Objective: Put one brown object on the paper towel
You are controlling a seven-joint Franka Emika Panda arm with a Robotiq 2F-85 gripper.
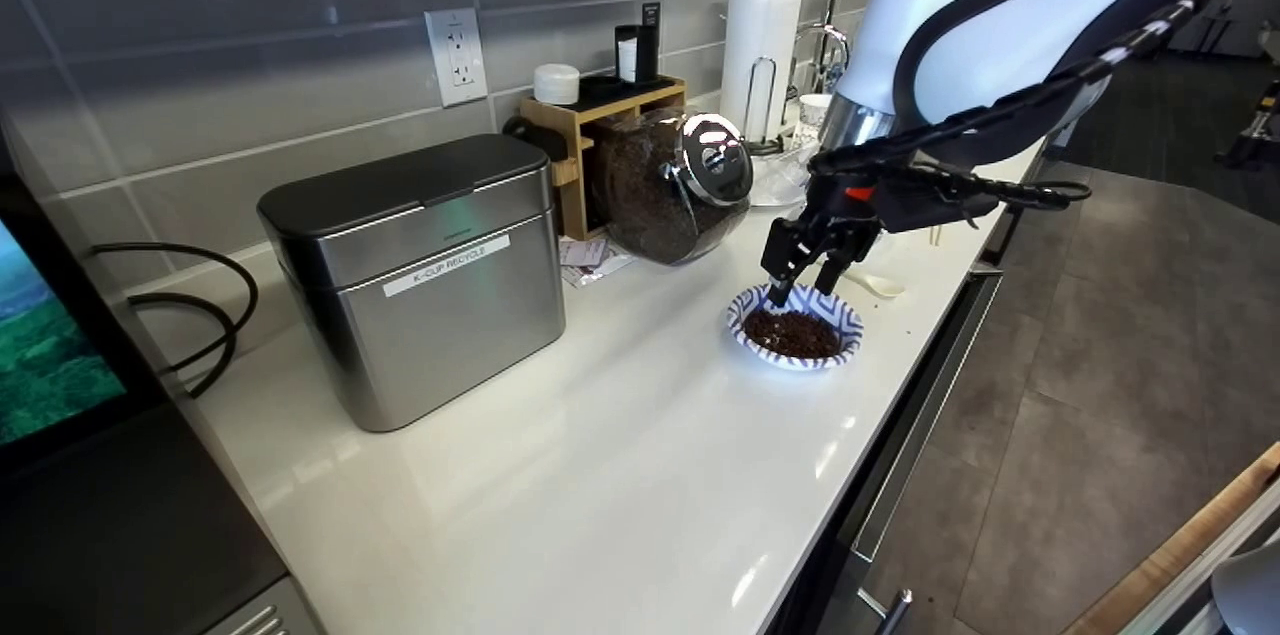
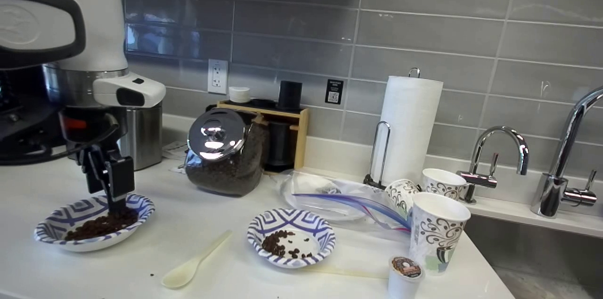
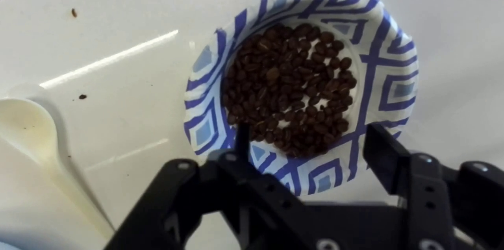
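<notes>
The brown objects are tiny dark brown beans [image 3: 287, 88], heaped in a blue-and-white patterned bowl [image 3: 388, 61]. The beans also show in both exterior views [image 1: 795, 333] [image 2: 96, 227]. My gripper [image 3: 309, 139] is over this bowl with its fingers apart and nothing visible between them. In an exterior view its fingertips [image 2: 117, 208] seem to reach down into the bowl; whether they touch the beans is unclear. The paper towel [image 2: 362, 252] is a flat white sheet on the counter, partly under a second patterned bowl [image 2: 324, 230] that holds fewer beans [image 2: 278, 245].
A pale spoon [image 2: 195, 261] lies between the bowls. Several paper cups [image 2: 438, 228], a small pod cup [image 2: 405, 278] and a plastic bag [image 2: 348, 195] stand around the towel. A jar [image 2: 226, 162], paper roll [image 2: 407, 125] and metal bin [image 1: 450, 315] stand along the wall.
</notes>
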